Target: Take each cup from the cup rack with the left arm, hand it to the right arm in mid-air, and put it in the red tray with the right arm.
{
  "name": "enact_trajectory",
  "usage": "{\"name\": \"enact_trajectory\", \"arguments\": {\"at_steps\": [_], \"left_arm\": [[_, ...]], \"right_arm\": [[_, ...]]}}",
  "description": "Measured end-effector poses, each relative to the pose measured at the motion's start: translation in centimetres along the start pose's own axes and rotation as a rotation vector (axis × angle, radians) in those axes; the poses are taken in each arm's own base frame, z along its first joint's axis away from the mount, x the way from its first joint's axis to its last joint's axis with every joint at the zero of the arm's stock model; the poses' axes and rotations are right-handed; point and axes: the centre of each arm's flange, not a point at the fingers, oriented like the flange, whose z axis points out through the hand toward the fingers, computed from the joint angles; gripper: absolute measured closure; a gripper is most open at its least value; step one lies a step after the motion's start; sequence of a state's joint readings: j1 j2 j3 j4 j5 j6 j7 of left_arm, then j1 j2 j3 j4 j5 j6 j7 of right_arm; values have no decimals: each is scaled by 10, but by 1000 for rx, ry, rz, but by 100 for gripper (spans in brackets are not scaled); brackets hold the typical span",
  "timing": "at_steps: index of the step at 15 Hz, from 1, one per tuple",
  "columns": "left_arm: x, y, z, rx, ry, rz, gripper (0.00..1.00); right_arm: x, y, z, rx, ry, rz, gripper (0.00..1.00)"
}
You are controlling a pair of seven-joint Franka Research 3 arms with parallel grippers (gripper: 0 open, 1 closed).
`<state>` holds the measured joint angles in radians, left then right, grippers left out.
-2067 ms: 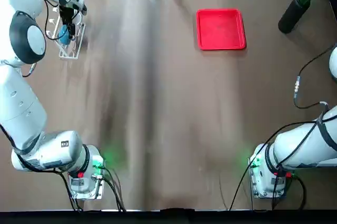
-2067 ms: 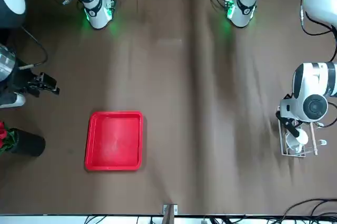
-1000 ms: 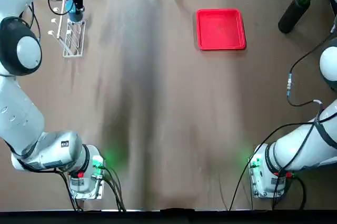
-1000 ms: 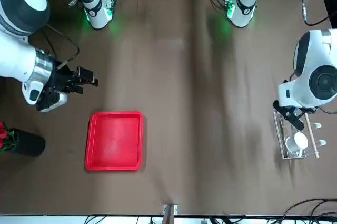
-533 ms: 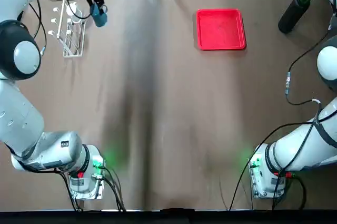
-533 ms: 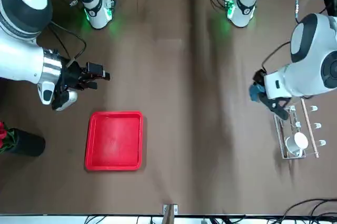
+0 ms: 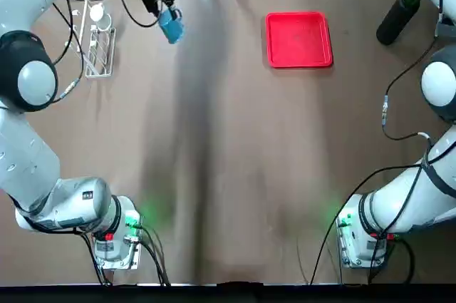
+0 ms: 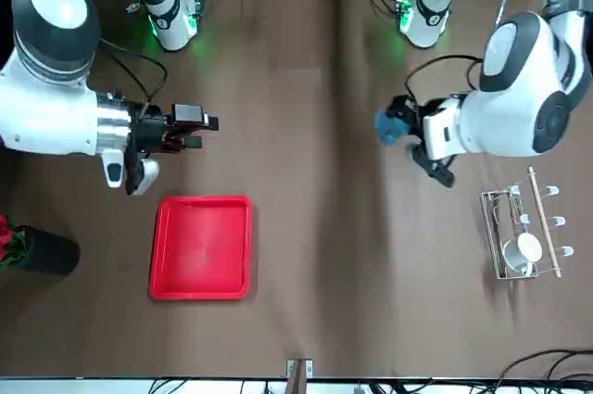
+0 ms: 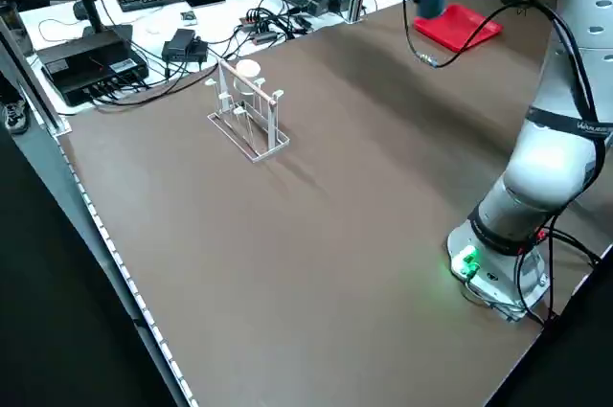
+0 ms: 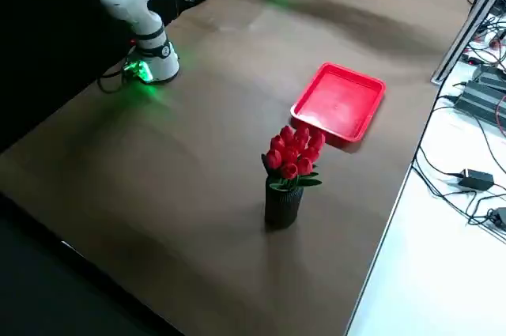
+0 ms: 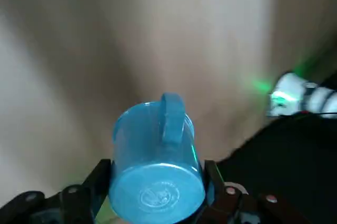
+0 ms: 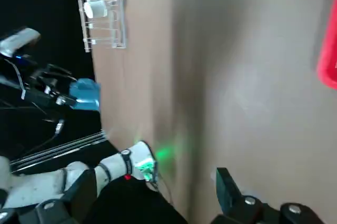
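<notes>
Now the blue cup is well clear of the cup rack and hangs in mid-air over the brown table, between the rack and the red tray; half a second ago it was only just beside the rack, and a second before that it was being lifted off a peg. The left gripper is clamped on it, and in the left wrist view the dark fingers press both sides of the cup's body with its base toward the camera and its handle pointing away. The right gripper has come in too, from the table's right side to a spot above the tray, its fingers spread apart and aimed toward the cup, though the two grippers are not yet close. The white cup has not moved and sits on the rack. This suggests the pick of the first cup is done and the carry toward the hand-over is under way; the next move probably calls for the arms to close the gap so the open right fingers can take the cup before the left lets go. The red tray holds nothing yet.
</notes>
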<state>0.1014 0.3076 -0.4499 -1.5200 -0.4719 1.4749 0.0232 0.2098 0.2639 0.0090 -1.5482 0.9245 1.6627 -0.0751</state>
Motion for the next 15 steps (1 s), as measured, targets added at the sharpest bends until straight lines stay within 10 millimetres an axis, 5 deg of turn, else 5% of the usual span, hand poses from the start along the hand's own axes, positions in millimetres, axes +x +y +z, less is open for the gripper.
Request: {"name": "enact_trajectory", "arguments": {"at_steps": [8, 12, 15], "left_arm": [[42, 56, 47, -464, -39, -110, 24], [67, 83, 64, -622, 36, -148, 24], [74, 108, 72, -722, 54, -164, 24]], "right_arm": [[20, 16, 11, 188, 4, -4, 4], [17, 14, 20, 296, -69, 7, 23], [16, 12, 27, 387, -120, 19, 24]]}}
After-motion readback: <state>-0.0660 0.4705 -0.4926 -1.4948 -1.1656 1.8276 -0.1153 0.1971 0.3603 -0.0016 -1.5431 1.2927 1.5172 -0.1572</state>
